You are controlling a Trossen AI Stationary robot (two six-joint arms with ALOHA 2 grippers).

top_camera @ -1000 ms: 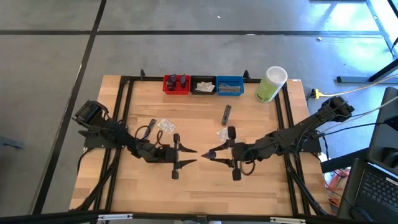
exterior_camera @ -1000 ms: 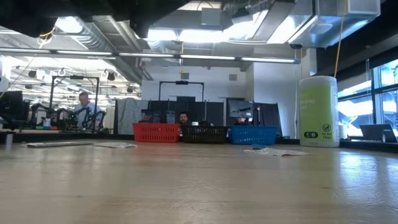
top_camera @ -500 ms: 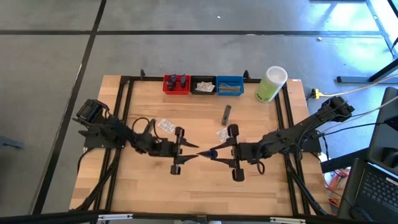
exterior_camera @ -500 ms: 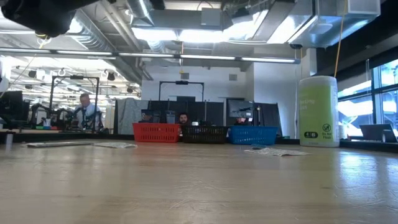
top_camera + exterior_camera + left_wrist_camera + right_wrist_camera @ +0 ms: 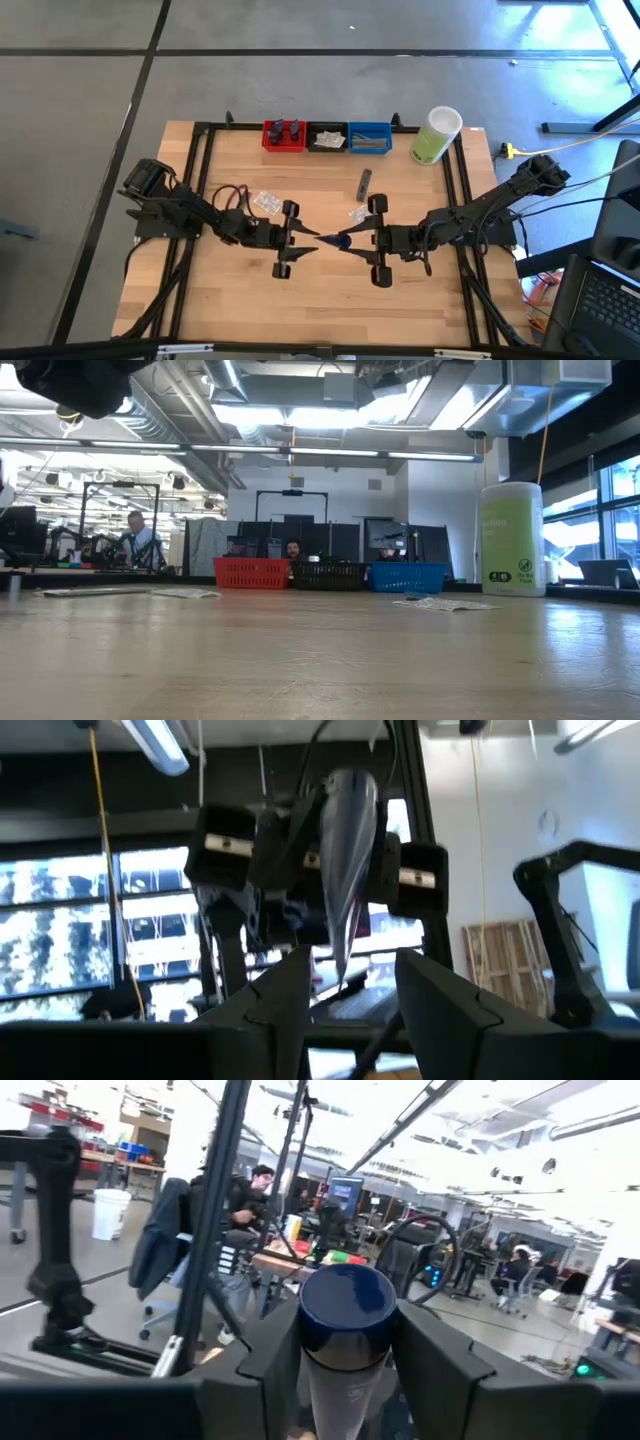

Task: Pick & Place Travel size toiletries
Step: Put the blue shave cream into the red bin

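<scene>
One of the travel size toiletries, a dark navy mini tube, hangs above the table's middle between my two grippers. My right gripper is shut on it; its round navy end shows between that gripper's fingers. My left gripper faces it, open. The tube's tapered end reaches between the left fingers with a gap on either side. Two clear packets and a slim grey sachet lie flat on the table. My right gripper pinches the mini tube between its two fingers just behind the round navy end. The fingers come from the table's right, roughly level and tipped a little upward, lying along the tube. The tube is lifted clear of the table, its tapered end toward my left gripper.
Along the far edge stand a red bin, a black bin and a blue bin, with a tall pale-green container to their right. A black frame rail borders the table. People sit in the room behind.
Both grippers have risen a little and tipped their fingers upward. My left gripper has also swung slightly toward the far edge, and my right gripper has rolled about its own line. The tube has stayed between them, clear of the table.
</scene>
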